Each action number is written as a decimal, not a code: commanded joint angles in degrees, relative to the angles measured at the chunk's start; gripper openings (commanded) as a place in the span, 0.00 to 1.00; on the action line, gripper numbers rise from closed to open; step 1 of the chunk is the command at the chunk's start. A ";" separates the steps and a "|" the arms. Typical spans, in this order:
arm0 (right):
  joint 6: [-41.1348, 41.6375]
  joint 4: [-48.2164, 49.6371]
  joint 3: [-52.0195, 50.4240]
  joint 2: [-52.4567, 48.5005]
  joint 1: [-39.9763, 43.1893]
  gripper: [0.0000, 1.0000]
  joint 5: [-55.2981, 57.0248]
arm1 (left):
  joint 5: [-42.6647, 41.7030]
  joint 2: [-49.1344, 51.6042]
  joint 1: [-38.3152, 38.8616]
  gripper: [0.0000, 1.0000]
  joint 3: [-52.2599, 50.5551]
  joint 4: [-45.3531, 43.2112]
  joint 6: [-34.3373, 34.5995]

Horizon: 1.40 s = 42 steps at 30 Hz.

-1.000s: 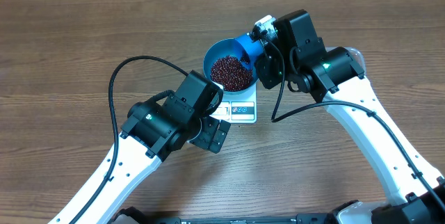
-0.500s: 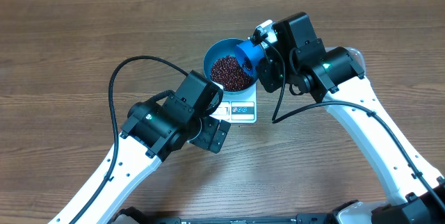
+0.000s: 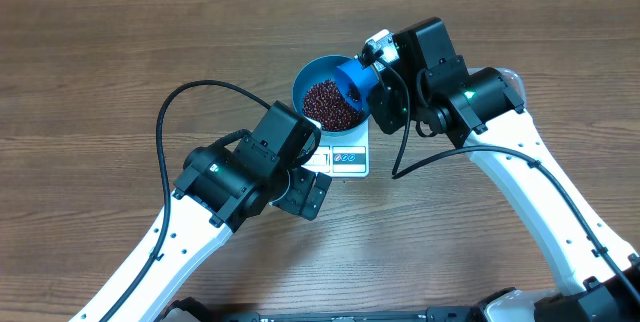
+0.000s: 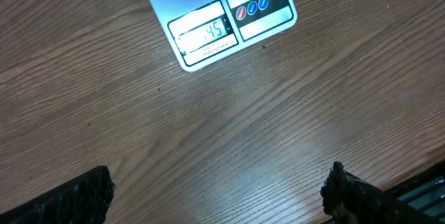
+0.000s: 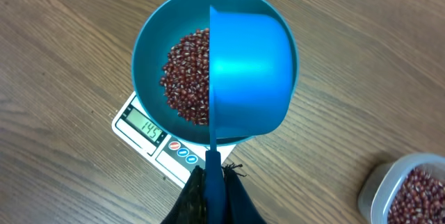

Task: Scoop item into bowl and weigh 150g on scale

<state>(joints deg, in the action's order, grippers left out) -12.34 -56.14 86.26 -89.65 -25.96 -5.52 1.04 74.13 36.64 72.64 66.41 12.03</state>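
The blue bowl [image 3: 303, 80] stands on the white scale [image 3: 348, 160] and holds a heap of red-brown beans [image 3: 331, 105]. My right gripper [image 5: 214, 181] is shut on the handle of a smaller blue scoop [image 5: 247, 71]. The scoop is tipped on its side over the right half of the bowl [image 5: 148, 46], above the beans [image 5: 186, 78]. The scale [image 5: 142, 125] shows 145 on its display. My left gripper [image 4: 219, 195] hangs open over bare wood just in front of the scale [image 4: 229, 26], with nothing between its fingers.
A clear tub [image 5: 410, 190] holding more beans sits at the lower right of the right wrist view, to the right of the scale. The left arm [image 3: 235, 177] reaches in from the front left, close beside the scale's front corner.
The scoop has shifted and tipped a little further over the bowl's right rim. The left arm has stayed still.
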 commanded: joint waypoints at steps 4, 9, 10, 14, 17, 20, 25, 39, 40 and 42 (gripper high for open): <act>-0.98 2.27 1.46 -0.07 -0.07 0.04 -1.01 | -0.48 -1.11 -0.35 0.99 0.44 -0.02 0.81; -0.96 1.97 1.46 -0.07 -0.07 0.04 -1.03 | -0.48 -1.11 -0.35 0.99 0.44 -0.02 0.81; -0.98 2.01 1.46 -0.07 -0.09 0.04 -1.03 | -0.48 -1.11 -0.35 1.00 0.44 -0.02 0.81; -3.32 1.36 1.46 -0.07 -0.09 0.04 -2.99 | -0.48 -1.11 -0.35 1.00 0.44 -0.02 0.83; -4.66 1.81 1.46 -0.07 -0.07 0.04 -3.56 | -0.48 -1.11 -0.35 1.00 0.44 -0.02 0.81; -5.86 2.43 1.46 -0.07 -0.07 0.04 -3.58 | -0.48 -1.11 -0.35 1.00 0.44 -0.02 0.81; -6.23 2.64 1.46 -0.07 -0.07 0.04 -3.58 | -0.48 -1.11 -0.35 1.00 0.44 -0.02 0.81; -9.35 2.03 1.46 -0.07 -0.09 0.04 -4.79 | -0.48 -1.11 -0.35 1.00 0.44 -0.02 0.83; -10.32 1.92 1.46 -0.07 -0.09 0.04 -5.29 | -0.48 -1.11 -0.35 1.00 0.44 -0.02 0.81; -10.23 2.43 1.46 -0.07 -0.07 0.04 -5.27 | -0.48 -1.11 -0.35 0.99 0.44 -0.02 0.81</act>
<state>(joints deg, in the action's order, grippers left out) -20.38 -54.19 86.26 -89.65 -25.98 -9.54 1.04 74.13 36.64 72.64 66.41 12.03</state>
